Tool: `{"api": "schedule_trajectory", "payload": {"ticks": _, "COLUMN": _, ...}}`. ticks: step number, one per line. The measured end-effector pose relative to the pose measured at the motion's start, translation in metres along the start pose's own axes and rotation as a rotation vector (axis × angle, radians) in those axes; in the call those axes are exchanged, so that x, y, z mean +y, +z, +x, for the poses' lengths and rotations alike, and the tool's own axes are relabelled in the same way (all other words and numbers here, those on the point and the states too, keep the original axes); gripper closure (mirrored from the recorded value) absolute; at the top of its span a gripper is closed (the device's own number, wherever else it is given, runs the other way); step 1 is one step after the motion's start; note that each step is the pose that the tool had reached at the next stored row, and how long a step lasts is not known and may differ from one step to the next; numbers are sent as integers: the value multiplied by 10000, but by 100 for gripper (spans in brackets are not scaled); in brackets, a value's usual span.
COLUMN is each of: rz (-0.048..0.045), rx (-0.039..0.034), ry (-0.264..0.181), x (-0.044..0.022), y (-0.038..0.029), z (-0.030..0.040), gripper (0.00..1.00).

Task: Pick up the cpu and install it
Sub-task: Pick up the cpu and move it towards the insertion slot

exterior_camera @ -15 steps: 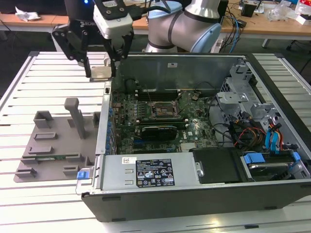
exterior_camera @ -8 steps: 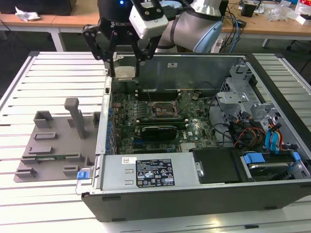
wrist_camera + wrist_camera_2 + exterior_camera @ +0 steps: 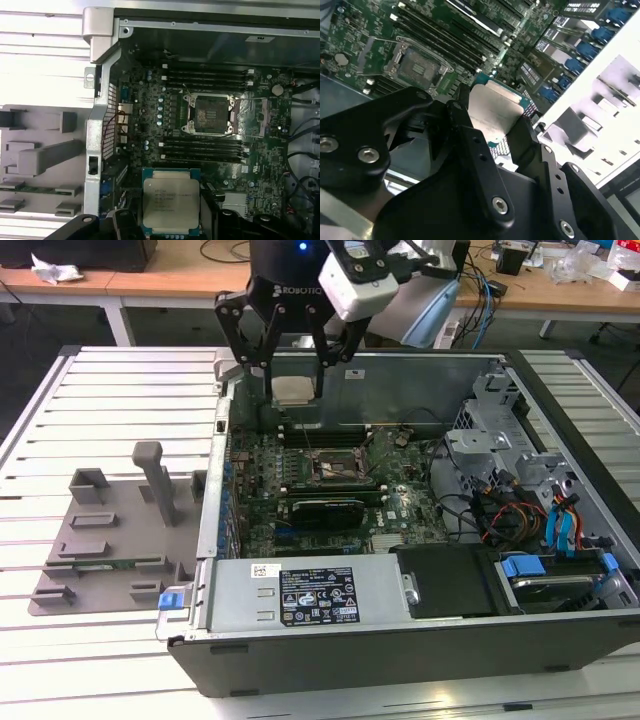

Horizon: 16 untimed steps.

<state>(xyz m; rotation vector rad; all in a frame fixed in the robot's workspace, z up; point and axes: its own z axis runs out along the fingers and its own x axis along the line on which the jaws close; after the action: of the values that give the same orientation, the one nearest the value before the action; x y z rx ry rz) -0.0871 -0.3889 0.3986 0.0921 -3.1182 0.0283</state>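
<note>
While the hand [image 3: 296, 388] grips the cpu [image 3: 171, 201] above the computer case [image 3: 400, 652], the motherboard socket [image 3: 335, 468] inside lies open.

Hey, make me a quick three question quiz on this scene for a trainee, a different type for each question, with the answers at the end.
1. True or false: the black gripper is shut on the small flat square silvery-topped cpu.
2. Multiple choice: the black square socket frame on the green motherboard is A) empty, B) holding a chip, C) covered by a fan.
3. Fill in: the grey plastic tray sits on the exterior view's ____ of the open computer case.
Key: 1 true; 2 A; 3 left.
</note>
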Motion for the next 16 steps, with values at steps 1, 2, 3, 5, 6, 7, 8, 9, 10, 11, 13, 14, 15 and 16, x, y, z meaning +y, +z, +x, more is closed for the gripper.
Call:
{"api": "schedule_trajectory", "payload": {"ticks": 1, "rz": 0, "rx": 1, "ry": -1, "x": -1, "y": -1, "z": -24, "gripper": 45}}
{"api": "schedule_trajectory", "payload": {"ticks": 2, "rz": 1, "rx": 1, "ry": 0, "x": -5, "y": -2, "z": -87, "gripper": 45}}
{"api": "schedule_trajectory", "payload": {"ticks": 3, "rz": 0, "rx": 1, "ry": 0, "x": -8, "y": -3, "z": -147, "gripper": 45}}
{"api": "schedule_trajectory", "payload": {"ticks": 5, "rz": 1, "rx": 2, "ry": 0, "x": -16, "y": -6, "z": -285, "gripper": 45}}
{"api": "schedule_trajectory", "payload": {"ticks": 6, "rz": 1, "rx": 2, "ry": -1, "x": -19, "y": -7, "z": -326, "gripper": 45}}
{"api": "schedule_trajectory", "payload": {"ticks": 7, "rz": 0, "rx": 1, "ry": 0, "x": -21, "y": -8, "z": -371, "gripper": 45}}
{"api": "schedule_trajectory", "payload": {"ticks": 8, "rz": 0, "rx": 2, "ry": 0, "x": -23, "y": -8, "z": -399, "gripper": 45}}
{"api": "schedule_trajectory", "payload": {"ticks": 9, "rz": 0, "rx": 2, "ry": -1, "x": -24, "y": -9, "z": -418, "gripper": 45}}
{"api": "schedule_trajectory", "payload": {"ticks": 10, "rz": 0, "rx": 1, "ry": -1, "x": -25, "y": -9, "z": -439, "gripper": 45}}
{"api": "schedule_trajectory", "payload": {"ticks": 11, "rz": 0, "rx": 2, "ry": -1, "x": -27, "y": -10, "z": -461, "gripper": 45}}
{"api": "schedule_trajectory", "payload": {"ticks": 13, "rz": 0, "rx": 2, "ry": -1, "x": -32, "y": -11, "z": -548, "gripper": 45}}
{"api": "schedule_trajectory", "payload": {"ticks": 14, "rz": 0, "rx": 2, "ry": 0, "x": -35, "y": -12, "z": -599, "gripper": 45}}
{"api": "schedule_trajectory", "payload": {"ticks": 15, "rz": 1, "rx": 3, "ry": 0, "x": -38, "y": -14, "z": -666, "gripper": 45}}
{"api": "schedule_trajectory", "payload": {"ticks": 16, "rz": 0, "rx": 5, "ry": 0, "x": -43, "y": -15, "z": -744, "gripper": 45}}
